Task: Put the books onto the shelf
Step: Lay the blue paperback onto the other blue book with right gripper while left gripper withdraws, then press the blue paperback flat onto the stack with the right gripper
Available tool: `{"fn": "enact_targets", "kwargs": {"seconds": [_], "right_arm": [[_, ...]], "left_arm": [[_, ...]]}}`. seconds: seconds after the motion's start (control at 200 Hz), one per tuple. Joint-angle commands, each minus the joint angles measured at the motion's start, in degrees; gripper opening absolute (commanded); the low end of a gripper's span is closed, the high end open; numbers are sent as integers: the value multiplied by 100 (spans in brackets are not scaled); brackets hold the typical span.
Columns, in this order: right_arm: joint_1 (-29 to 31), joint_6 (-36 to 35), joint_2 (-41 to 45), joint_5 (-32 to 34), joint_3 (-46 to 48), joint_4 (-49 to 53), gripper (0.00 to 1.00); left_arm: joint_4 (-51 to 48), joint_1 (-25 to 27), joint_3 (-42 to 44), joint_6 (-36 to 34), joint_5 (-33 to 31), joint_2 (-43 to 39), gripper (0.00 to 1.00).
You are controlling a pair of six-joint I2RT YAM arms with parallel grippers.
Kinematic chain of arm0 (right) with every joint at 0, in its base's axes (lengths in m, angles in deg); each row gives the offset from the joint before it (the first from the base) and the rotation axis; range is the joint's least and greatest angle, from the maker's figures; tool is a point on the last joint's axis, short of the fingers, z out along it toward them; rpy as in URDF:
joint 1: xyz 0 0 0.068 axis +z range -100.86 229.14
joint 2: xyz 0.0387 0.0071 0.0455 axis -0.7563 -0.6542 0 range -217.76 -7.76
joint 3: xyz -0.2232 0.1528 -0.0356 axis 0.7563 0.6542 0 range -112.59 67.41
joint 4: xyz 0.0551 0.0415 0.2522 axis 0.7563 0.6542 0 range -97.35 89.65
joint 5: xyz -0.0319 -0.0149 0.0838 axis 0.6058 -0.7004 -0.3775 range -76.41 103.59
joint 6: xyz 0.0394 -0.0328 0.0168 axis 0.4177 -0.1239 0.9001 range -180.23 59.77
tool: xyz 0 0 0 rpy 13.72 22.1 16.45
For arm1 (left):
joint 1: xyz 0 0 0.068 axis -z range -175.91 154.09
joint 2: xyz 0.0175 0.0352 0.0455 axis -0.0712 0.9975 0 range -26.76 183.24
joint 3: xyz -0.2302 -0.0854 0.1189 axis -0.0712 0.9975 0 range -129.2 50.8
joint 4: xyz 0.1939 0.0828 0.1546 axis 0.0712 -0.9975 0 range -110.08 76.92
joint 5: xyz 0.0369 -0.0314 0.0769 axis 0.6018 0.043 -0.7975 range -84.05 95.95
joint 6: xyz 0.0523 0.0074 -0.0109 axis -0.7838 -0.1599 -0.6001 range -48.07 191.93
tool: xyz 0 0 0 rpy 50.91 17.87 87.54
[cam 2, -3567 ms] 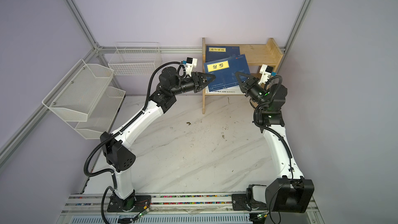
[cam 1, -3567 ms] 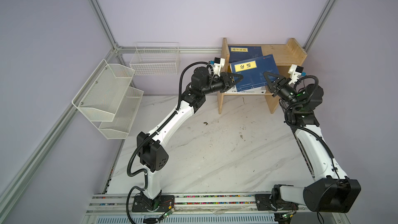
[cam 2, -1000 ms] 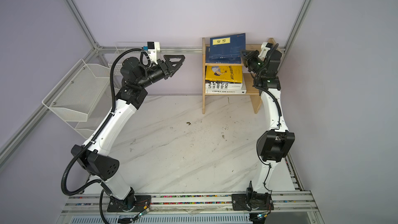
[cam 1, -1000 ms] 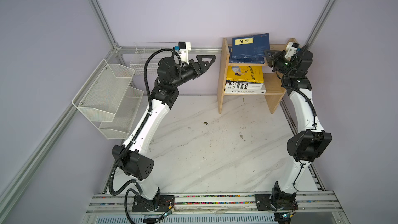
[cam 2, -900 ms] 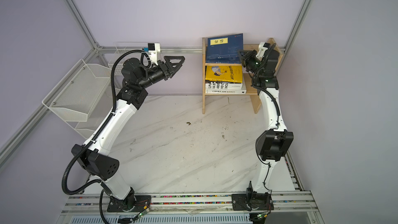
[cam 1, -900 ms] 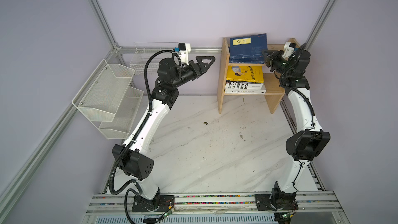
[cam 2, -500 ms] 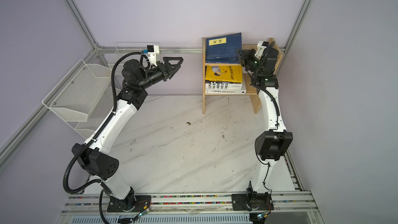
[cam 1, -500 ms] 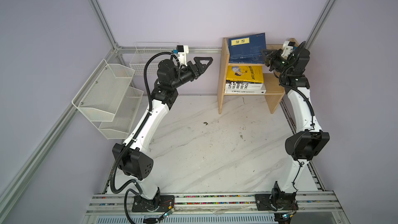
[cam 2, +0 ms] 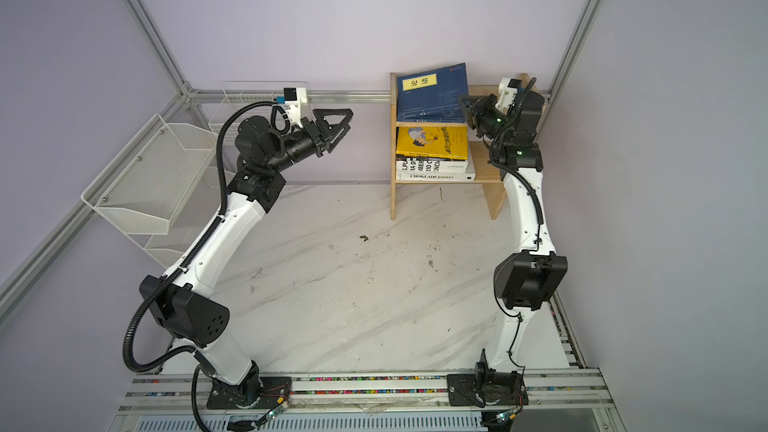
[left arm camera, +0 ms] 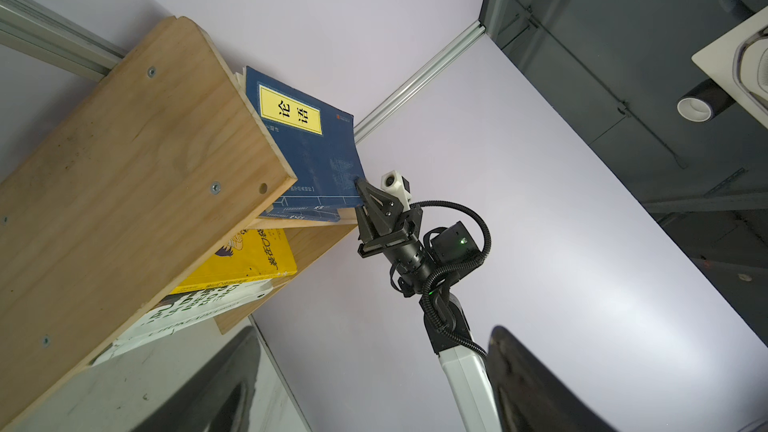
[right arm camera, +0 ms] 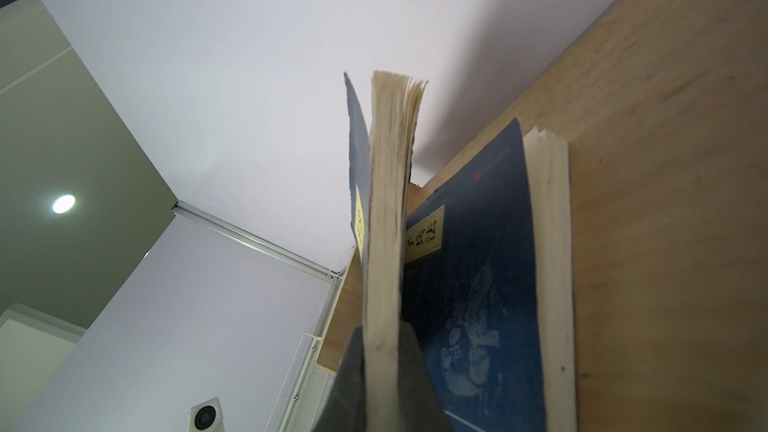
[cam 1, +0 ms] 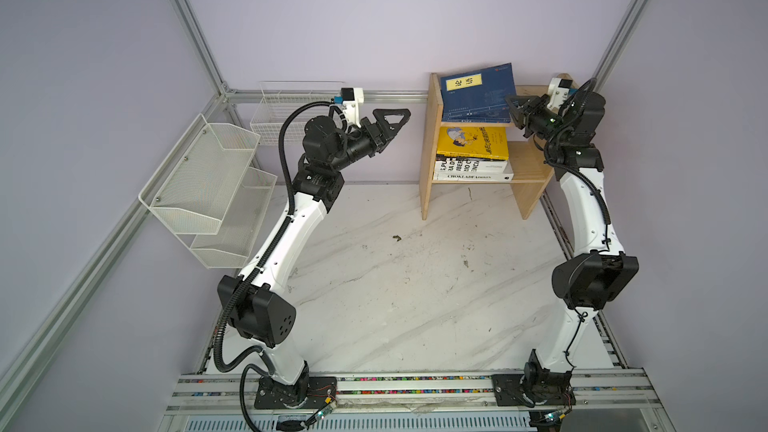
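One navy book (cam 1: 478,93) stands tilted on the top tier of the shelf (cam 1: 426,151), which we see at 1 o'clock on the table (cam 1: 395,284) in both top views. Our right gripper (cam 1: 512,105) is clamped tight on that book's 3 o'clock edge. A second navy book (right arm camera: 478,284) lies flat under it. On the lower tier a yellow book (cam 1: 471,143) tops two white books (cam 1: 471,171). Our left gripper (cam 1: 399,118) hangs wide open and empty at the shelf's 9 o'clock.

navy book (cam 1: 478,91) lifted up to top tier of shelf (cam 1: 427,168).
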Motion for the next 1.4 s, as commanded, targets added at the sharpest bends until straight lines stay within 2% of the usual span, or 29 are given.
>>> {"fn": "enact_targets", "kwargs": {"seconds": [0.0,0.12,0.19,0.39,0.58,0.64,0.81,0.93,1.07,1.16,1.19,1.225,1.23,1.235,1.245,1.395], "right_arm": [[-1,86,36,-137,-10,-266,0],[74,26,75,26,78,-239,0],[105,33,118,82,177,-289,0],[136,-76,223,96,390,-196,0],[137,-350,320,156,505,91,0],[140,-499,326,212,461,285,5],[140,-1090,165,506,-46,1048,22],[203,-1538,-39,819,-589,1611,25],[388,-2173,-443,1183,-1688,2498,31],[477,-2432,-506,1524,-1891,2795,38],[489,-2500,-488,1655,-1849,2832,43],[520,-2585,-449,1769,-1797,2842,69],[523,-2594,-444,1785,-1787,2840,83],[525,-2603,-446,1797,-1786,2839,89],[531,-2628,-434,1813,-1770,2838,95],[578,-2894,-362,2348,-1750,2849,98]], "left_arm": [[368,-46,126,85,119,-36,85],[346,-46,17,77,105,67,87],[23,-38,-186,-161,36,176,88],[-425,50,-706,-653,-433,552,100],[-865,364,-1629,-1136,-946,1127,100],[-956,471,-1858,-1305,-1146,1270,99],[-924,613,-1959,-1308,-1191,1432,99],[-777,615,-1702,-1312,-1263,1311,99],[-719,618,-1506,-1310,-1270,1214,100],[-706,611,-1396,-1295,-1299,1158,100],[-707,598,-1354,-1299,-1322,1122,100],[-705,592,-1301,-1308,-1332,1091,100],[-702,589,-1296,-1310,-1336,1090,100],[-702,588,-1289,-1311,-1334,1085,100],[-700,587,-1278,-1312,-1334,1068,100],[-690,526,-1137,-1303,-1310,965,100]]}}
